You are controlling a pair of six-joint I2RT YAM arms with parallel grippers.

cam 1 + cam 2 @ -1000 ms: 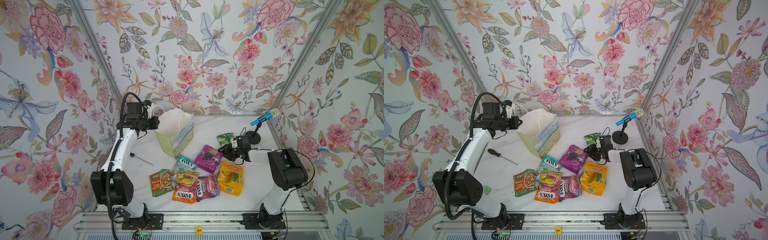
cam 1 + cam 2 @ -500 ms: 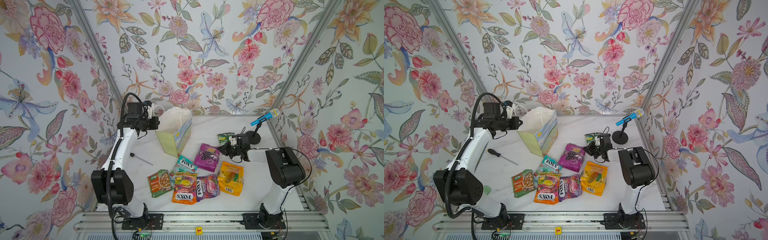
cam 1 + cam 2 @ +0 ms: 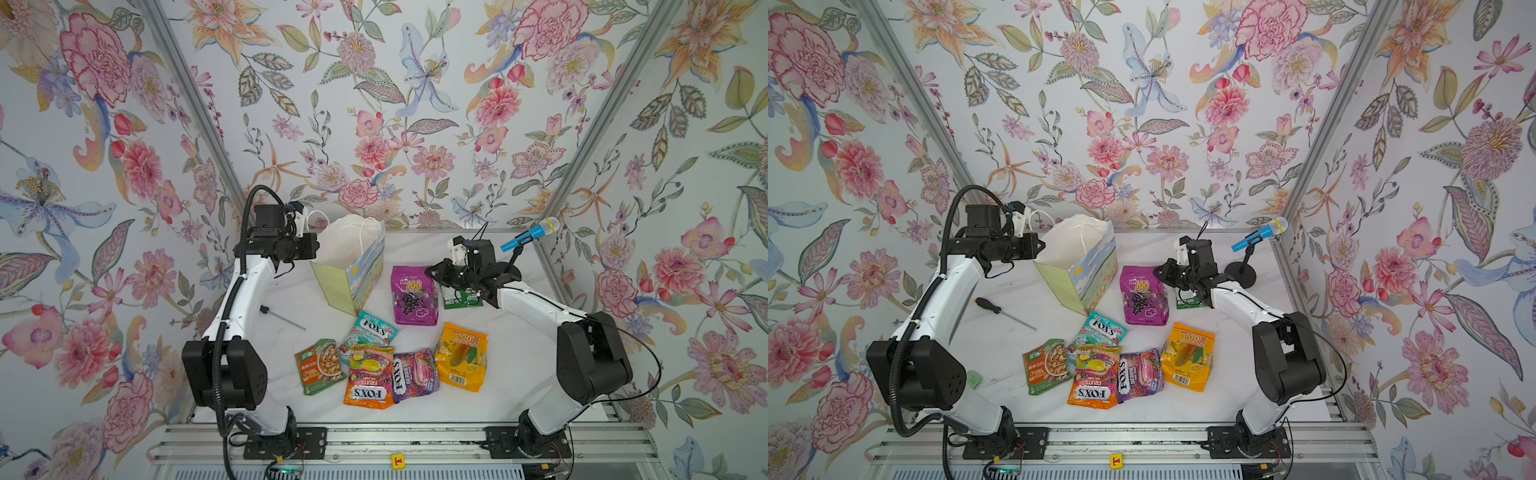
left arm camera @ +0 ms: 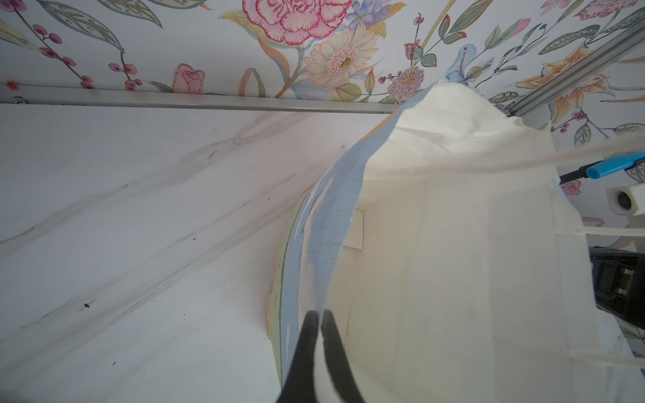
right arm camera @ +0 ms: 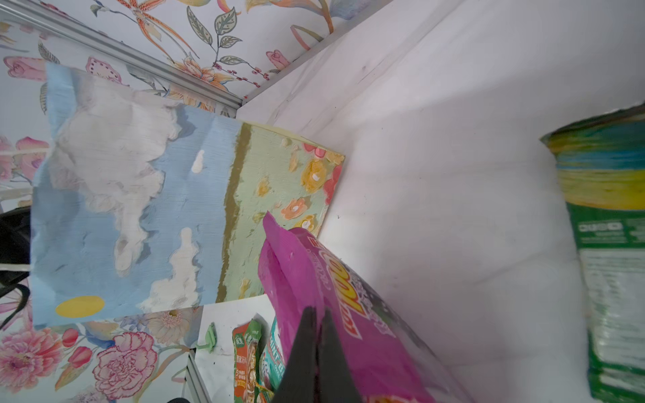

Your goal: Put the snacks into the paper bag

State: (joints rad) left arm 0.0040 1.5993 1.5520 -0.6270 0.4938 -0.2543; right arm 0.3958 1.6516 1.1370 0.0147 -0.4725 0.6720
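Observation:
The paper bag (image 3: 349,266) (image 3: 1077,266) stands open at the back left, and my left gripper (image 3: 316,245) (image 4: 320,314) is shut on its rim (image 4: 335,223). My right gripper (image 3: 428,272) (image 5: 318,310) is shut on the top edge of the purple "100" snack (image 3: 413,297) (image 5: 314,279), holding that edge off the table. A green packet (image 3: 461,297) (image 5: 607,244) lies under the right arm. Near the front lie the teal (image 3: 372,328), orange (image 3: 370,376) and purple (image 3: 413,374) FOX'S bags, the yellow "100" bag (image 3: 461,357) and the nut pouch (image 3: 320,365).
A screwdriver (image 3: 282,318) (image 3: 1005,311) lies on the white table left of the snacks. A blue toy microphone on a black stand (image 3: 530,235) (image 3: 1258,235) stands at the back right corner. A small green piece (image 3: 973,378) sits by the left arm's base. Floral walls enclose three sides.
My right gripper has shut on the purple "100" bag's top edge and raised it. The paper bag has gone from a lean to more upright.

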